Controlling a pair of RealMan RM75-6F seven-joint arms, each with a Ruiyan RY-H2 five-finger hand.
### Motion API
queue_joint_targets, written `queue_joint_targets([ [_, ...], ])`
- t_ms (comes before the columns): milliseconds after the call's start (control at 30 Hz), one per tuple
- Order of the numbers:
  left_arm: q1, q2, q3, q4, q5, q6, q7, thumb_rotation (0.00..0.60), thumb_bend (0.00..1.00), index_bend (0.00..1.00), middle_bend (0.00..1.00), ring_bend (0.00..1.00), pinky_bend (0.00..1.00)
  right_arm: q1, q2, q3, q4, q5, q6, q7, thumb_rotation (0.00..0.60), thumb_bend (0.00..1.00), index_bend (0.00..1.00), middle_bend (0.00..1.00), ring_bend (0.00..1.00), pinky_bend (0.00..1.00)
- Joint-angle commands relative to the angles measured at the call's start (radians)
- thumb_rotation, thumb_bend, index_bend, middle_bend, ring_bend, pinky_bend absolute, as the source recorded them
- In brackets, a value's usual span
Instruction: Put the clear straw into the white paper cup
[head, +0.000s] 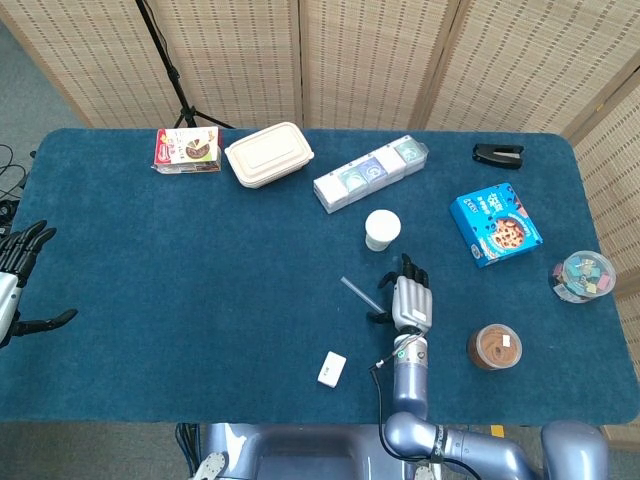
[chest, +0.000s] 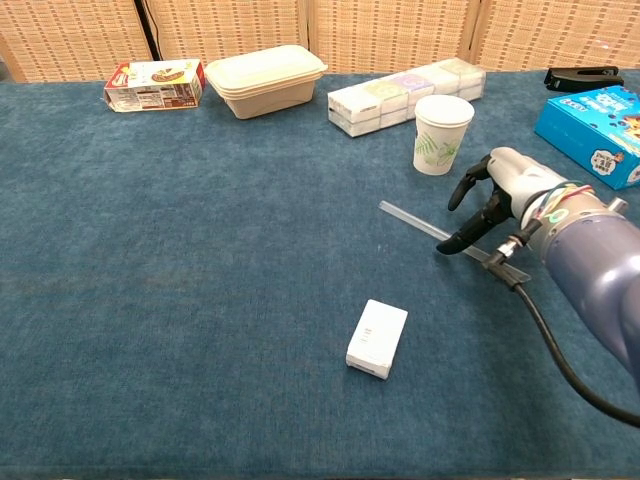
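Right hand down on the blue table, fingers curled over the near end of the clear straw, dark fingertips touching it; actual grip, cannot tell. Straw lying flat on the cloth, slanting away toward the left, far end free. White paper cup upright just beyond the hand, green leaf print on its side, mouth open. Writing on the blue snack box, the small red-and-white carton and the row of wrapped packs: too small to read.

From the head view only: left hand off the table's left edge, fingers spread apart, holding nothing; also a brown-filled tub and a clear jar of coloured clips at the right. From the chest view: small white block near the front edge, beige lidded container at the back.
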Motion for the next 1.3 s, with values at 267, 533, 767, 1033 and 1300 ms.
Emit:
queue_joint_targets([
  [267,0.001,0.001,0.0,0.001,0.003,0.0,-0.004,0.6,0.11,0.0,0.0,0.0,0.0,0.002,-0.006,0.002,0.013,0.009,-0.01,-0.004,0.6,0.06,0.46,0.0,0.0,0.0],
  [533,0.002,0.003,0.001,0.003,0.008,-0.001,-0.012,0.6,0.11,0.0,0.0,0.0,0.0,-0.001,0.001,0.002,0.001,0.011,-0.01,-0.008,0.6,0.25,0.47,0.0,0.0,0.0],
  [767,0.002,0.007,0.004,0.007,0.017,-0.001,-0.022,0.6,0.11,0.0,0.0,0.0,0.0,0.0,0.003,0.001,-0.003,0.023,-0.015,-0.018,0.6,0.33,0.47,0.0,0.0,0.0],
  [1033,0.002,0.007,0.005,0.009,0.018,-0.002,-0.026,0.6,0.11,0.0,0.0,0.0,0.0,0.002,0.005,0.003,-0.003,0.03,-0.02,-0.02,0.6,0.36,0.47,0.0,0.0,0.0],
  [1300,0.002,0.007,0.006,0.008,0.02,-0.003,-0.026,0.6,0.11,0.0,0.0,0.0,0.0,0.004,0.012,0.009,-0.012,0.055,-0.031,-0.03,0.6,0.37,0.47,0.0,0.0,0.0],
])
